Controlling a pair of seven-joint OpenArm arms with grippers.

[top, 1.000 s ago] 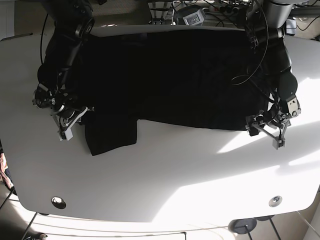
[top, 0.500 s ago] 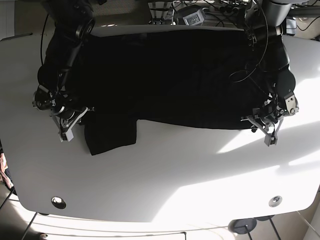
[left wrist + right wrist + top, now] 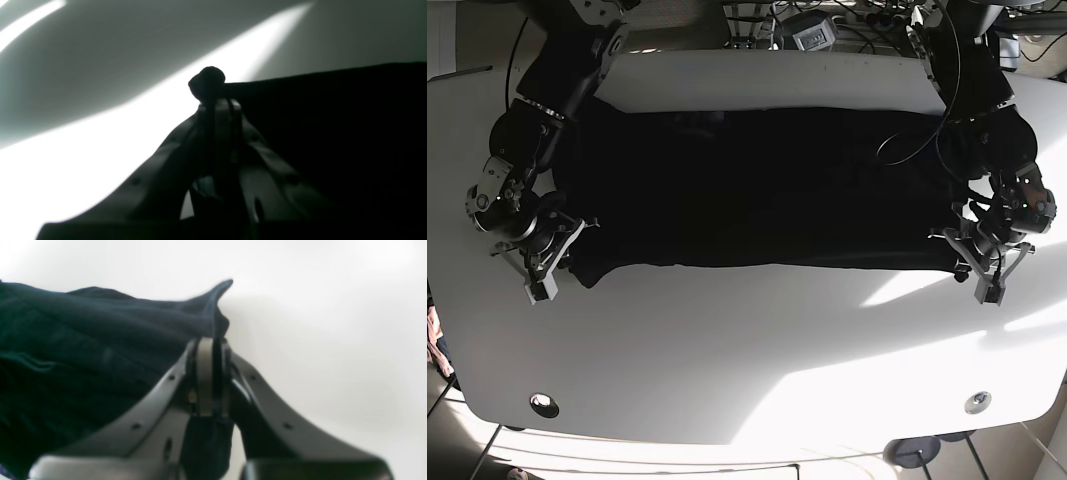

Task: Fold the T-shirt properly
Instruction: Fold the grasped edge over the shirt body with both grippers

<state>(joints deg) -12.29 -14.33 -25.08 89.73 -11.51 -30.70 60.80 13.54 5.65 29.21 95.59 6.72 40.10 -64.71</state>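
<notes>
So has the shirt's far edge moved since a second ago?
Yes. The shirt has been pulled toward the table's near side: its far edge has left the far rim, and bare white table now shows behind it.

Hard sunlight glares across the table's (image 3: 757, 350) near right corner; the left wrist view is backlit silhouette, both wrist views blurred.

No text, label, brand, number or sign can be read in any of the views. The objects behind the far edge of the table (image 3: 757, 340) are too small and blurred for lettering to be made out, and nothing printed is seen on the black T-shirt (image 3: 767, 190).
</notes>
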